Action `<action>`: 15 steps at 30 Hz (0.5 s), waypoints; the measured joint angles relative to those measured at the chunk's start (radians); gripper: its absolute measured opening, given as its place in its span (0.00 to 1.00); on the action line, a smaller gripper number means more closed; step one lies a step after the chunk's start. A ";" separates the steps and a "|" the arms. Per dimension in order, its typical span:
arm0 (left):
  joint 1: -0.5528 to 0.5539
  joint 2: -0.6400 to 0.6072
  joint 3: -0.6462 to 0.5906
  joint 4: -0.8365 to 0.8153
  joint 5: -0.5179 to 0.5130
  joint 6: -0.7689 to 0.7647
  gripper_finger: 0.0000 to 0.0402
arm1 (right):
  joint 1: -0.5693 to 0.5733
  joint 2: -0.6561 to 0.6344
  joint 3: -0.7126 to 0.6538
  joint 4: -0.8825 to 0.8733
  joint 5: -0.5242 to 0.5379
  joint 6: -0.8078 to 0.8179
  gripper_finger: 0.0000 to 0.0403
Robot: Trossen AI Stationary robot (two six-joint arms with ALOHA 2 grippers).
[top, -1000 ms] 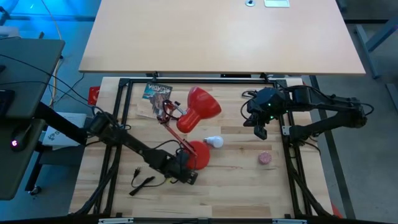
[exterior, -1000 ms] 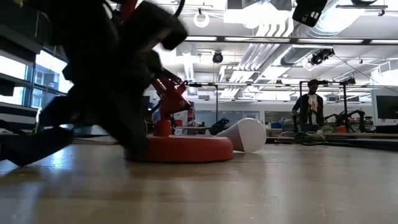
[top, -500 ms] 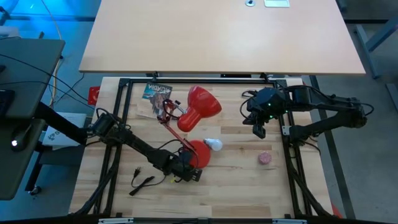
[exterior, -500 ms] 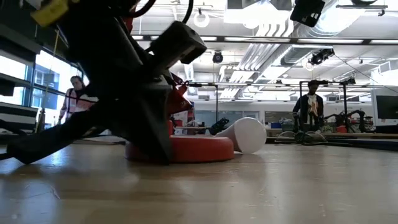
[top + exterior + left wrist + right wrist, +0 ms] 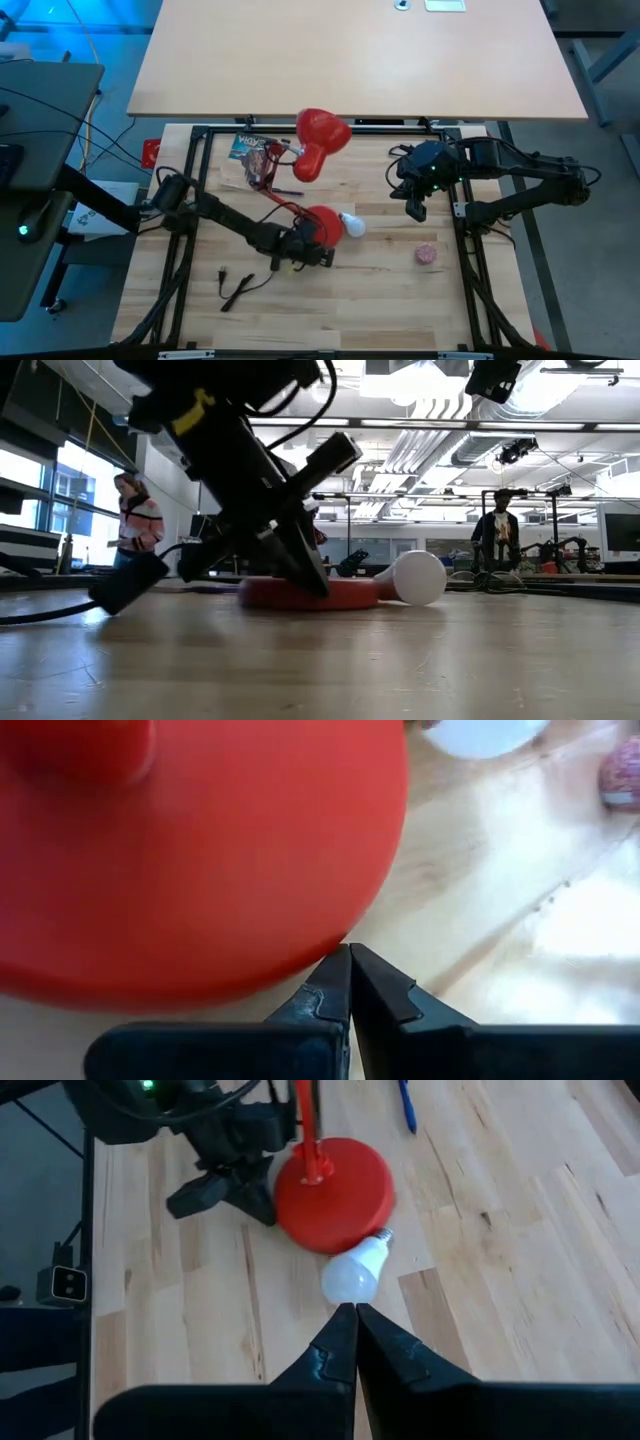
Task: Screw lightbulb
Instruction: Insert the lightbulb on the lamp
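While both arms reach over the counter (image 5: 400, 300), the left arm stretches low across it and the right arm hangs above its far right part. A red lamp (image 5: 318, 145) is the biggest thing on the counter: its shade is raised toward the far edge, and its round base (image 5: 322, 226) lies flat just ahead of the left gripper (image 5: 312, 256). That gripper's fingers are pressed together and hold nothing; in the left wrist view their tips (image 5: 348, 982) sit right at the rim of the base (image 5: 200, 860), though contact cannot be confirmed. In the low view the left arm leans over the base (image 5: 310, 593).

The right gripper (image 5: 416, 208) hovers well apart from the lamp, its fingers also pressed together and empty.

A leaflet (image 5: 250, 148) lies beyond the left gripper, near the far left corner. A black cable with a plug (image 5: 235, 287) lies behind that gripper, toward the near edge.

The bulb (image 5: 351, 225) lies on its side between the two grippers, touching or just beside the base on the side facing the right gripper; the right wrist view shows its screw end (image 5: 380, 1238) pointing at the base (image 5: 335, 1192). A pink ball (image 5: 427, 254) rests below the right gripper, toward the near edge.

Two people stand in the room beyond.
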 joint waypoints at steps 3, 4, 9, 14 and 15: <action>0.018 0.000 0.000 -0.010 0.031 0.040 0.00 | 0.000 0.000 0.000 0.000 0.000 0.000 0.00; 0.022 0.000 0.000 -0.014 0.041 0.053 0.00 | 0.000 0.000 0.000 0.000 0.000 -0.001 0.00; 0.040 0.000 0.000 -0.057 0.083 0.104 0.00 | 0.000 0.000 0.000 0.000 0.001 -0.011 0.00; 0.045 -0.008 0.002 -0.103 0.126 0.157 0.00 | 0.000 0.000 0.000 0.000 0.000 -0.028 0.00; 0.045 -0.008 0.002 -0.106 0.130 0.161 0.00 | 0.000 0.000 0.000 0.000 0.000 -0.031 0.00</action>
